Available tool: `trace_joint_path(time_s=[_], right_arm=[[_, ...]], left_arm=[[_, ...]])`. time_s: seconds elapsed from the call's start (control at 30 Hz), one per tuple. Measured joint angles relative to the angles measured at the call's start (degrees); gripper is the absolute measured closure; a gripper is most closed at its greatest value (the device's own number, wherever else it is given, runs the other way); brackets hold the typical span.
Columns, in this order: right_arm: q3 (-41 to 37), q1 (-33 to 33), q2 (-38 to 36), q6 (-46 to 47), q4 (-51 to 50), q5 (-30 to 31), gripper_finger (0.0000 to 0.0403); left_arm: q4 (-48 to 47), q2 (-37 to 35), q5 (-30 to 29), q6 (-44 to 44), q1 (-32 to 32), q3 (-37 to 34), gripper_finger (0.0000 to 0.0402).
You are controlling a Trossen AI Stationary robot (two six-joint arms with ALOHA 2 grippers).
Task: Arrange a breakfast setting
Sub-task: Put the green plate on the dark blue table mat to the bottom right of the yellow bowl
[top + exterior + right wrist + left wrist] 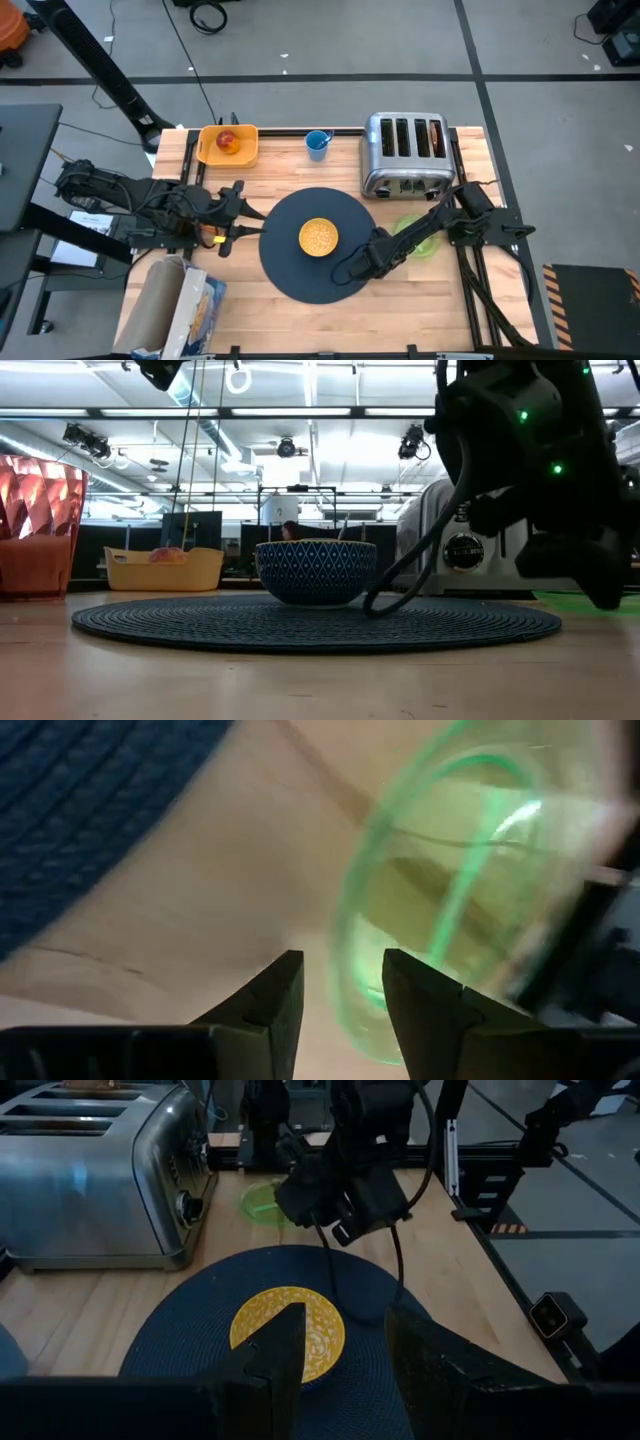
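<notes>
Right gripper (pixel 343 982) spread at green plate (pixel 440 890) rim, beside mat (pixel 315 243) edge

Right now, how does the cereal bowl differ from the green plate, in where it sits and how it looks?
The cereal bowl sits near the middle of the round mat; the green plate lies on bare wood off the mat's edge, by the toaster. The bowl is opaque, yellow inside with a blue patterned outside; the plate is see-through green. The bowl stands clear of both arms; the plate lies partly under the right arm. Both are round and upright.

Blue diamond-patterned bowl (pixel 316 571), yellow inside, on dark blue-grey mat (pixel 316 622).
</notes>
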Motion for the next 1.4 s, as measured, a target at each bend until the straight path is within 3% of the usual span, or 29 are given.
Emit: trace_joint_path(time_s=[0.37,0.83,1.07,1.4], right_arm=[[-3.6,0.0,0.0,-1.6,-0.3,-1.1,0.0291],[-4.7,0.0,-0.1,-2.7,2.1,-0.1,0.0395],[-3.4,0.2,0.0,-3.2,1.5,0.0,0.0387],[6.0,2.0,0.1,-4.2,-7.6,1.7,0.0395]], left_arm=[[0.5,0.0,0.0,0.0,0.0,0.0,0.0255],[0.7,0.0,0.0,0.0,0.0,0.0,0.0255],[0.8,0.0,0.0,0.0,0.0,0.0,0.0255],[1.0,-0.1,0.0,0.9,0.0,0.0,0.0255]])
